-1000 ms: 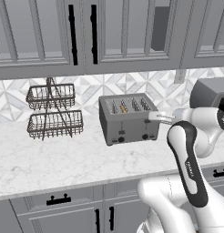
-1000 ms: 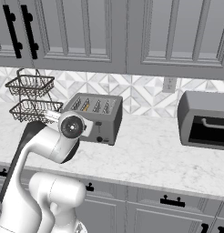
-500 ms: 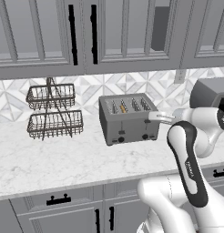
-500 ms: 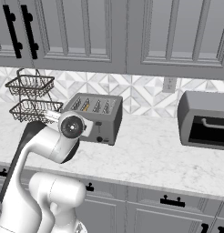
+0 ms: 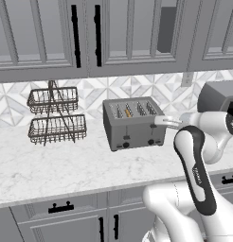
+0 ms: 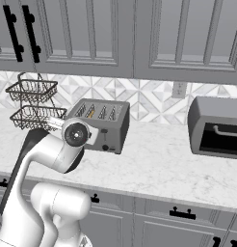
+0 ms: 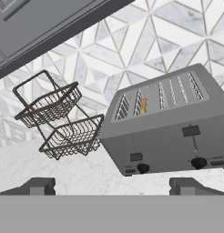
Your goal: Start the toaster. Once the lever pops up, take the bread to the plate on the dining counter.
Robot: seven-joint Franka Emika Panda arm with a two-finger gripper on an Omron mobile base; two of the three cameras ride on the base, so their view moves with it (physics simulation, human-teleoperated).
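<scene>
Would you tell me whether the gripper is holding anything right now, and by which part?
Nothing is held: the gripper is open, short of the toaster.

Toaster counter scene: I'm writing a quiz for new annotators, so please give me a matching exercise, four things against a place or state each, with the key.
Things:
1. bread
2. wire basket rack
3. tool
4. toaster

Descriptions:
A. jaws wide open, holding nothing
B. sits down in a slot
C. two tiers, to the toaster's left in the base views
D. grey box, two dark knobs on its front

Pairs: 1-B, 2-C, 3-A, 4-D
</scene>
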